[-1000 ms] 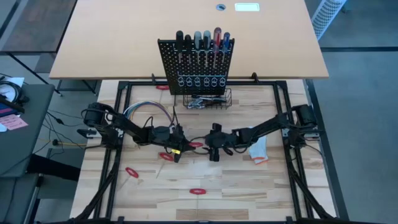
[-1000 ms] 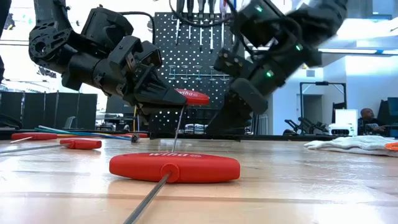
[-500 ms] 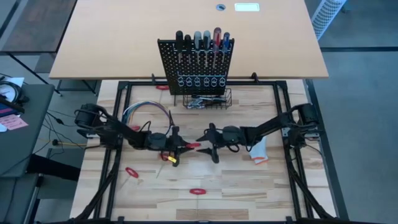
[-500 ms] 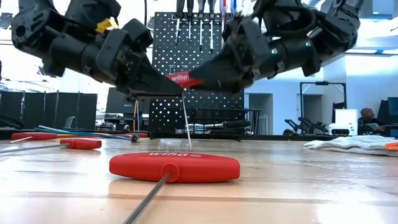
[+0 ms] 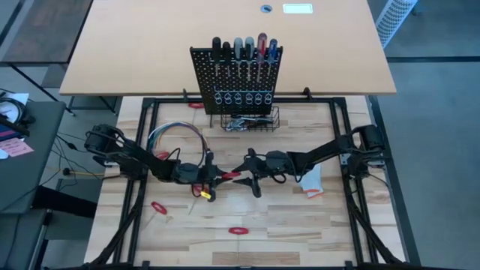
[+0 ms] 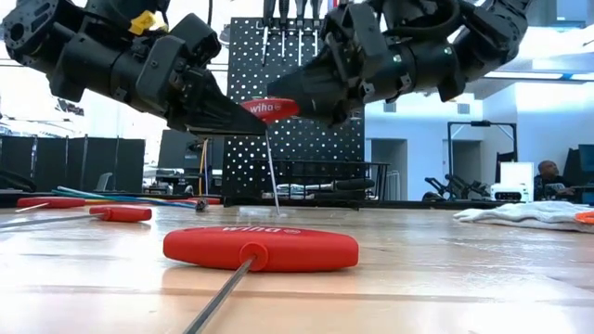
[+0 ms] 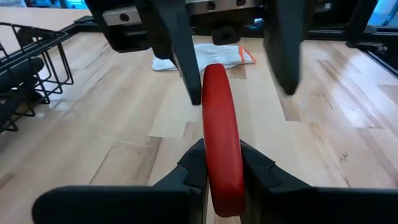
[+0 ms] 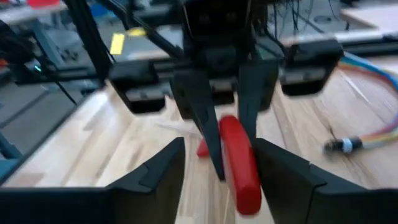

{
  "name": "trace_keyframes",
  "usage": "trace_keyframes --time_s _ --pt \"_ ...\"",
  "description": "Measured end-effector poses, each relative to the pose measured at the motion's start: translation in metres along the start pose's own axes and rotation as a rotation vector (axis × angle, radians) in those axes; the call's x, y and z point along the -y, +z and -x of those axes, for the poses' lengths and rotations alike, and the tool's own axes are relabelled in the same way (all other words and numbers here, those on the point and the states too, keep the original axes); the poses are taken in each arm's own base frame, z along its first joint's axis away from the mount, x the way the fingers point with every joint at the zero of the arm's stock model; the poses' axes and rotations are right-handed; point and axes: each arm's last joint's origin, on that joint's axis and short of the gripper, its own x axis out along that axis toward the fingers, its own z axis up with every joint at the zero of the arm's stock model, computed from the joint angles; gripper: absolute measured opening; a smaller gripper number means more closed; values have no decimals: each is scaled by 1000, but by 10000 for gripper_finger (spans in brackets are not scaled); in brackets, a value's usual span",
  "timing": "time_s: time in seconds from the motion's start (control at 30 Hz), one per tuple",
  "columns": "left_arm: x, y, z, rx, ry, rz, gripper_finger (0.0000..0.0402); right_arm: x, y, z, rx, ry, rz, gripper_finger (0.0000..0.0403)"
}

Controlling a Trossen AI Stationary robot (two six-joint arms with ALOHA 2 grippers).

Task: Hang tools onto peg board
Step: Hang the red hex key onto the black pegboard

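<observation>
T-handle hex key with the red grip, that's the tool in play, up off the desk mid-table between the two arms. From above, the left hand comes in from the left and the right hand from the right, meeting nose to nose over the red grip. Behind them the peg board stands upright with screwdrivers already lined up along its top, and the wire basket sits at its base. Two more red T-handle keys lie on the wood near the front, one to the left, one nearer centre. A white glove sits by the right arm, coloured cables by the left.

Down at desk level: the red grip hangs level, its thin shaft pointing down, tip just short of the wood.

Left wrist camera: both fingers squeezed against the sides of the red grip, a firm clamp.

Right wrist camera: that hand's fingers spread wide, the red grip lying between them, untouched.
</observation>
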Motion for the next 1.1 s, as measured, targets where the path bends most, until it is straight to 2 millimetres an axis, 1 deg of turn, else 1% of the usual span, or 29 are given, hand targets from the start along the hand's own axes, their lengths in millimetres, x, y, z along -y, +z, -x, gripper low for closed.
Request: trace_keyframes --time_s 0.13,0.47,0.6,0.67,0.77,0.83,0.93,1.03,1.1 --pt "0 0 0 0 2 0 38 2 -4 -1 -66 -39 2 167" --pt "0 0 0 1 -4 2 38 1 -3 -2 -49 -41 25 99" --pt "0 0 0 -1 -6 2 38 2 -3 -1 -56 -42 24 61" --pt "0 0 0 -2 -5 0 44 2 -3 -1 -56 -66 30 43" --pt "1 0 0 0 -11 4 69 3 -3 0 -59 -135 48 42" --pt "1 0 0 2 -14 14 95 2 2 5 -82 -153 56 42" --pt "2 1 0 0 -23 23 135 1 18 17 -87 -213 103 42" --pt "4 -2 0 -23 -78 40 170 -4 43 36 -46 -338 170 42" --pt "4 -1 0 -19 -91 45 186 -7 59 50 -17 -443 220 42"
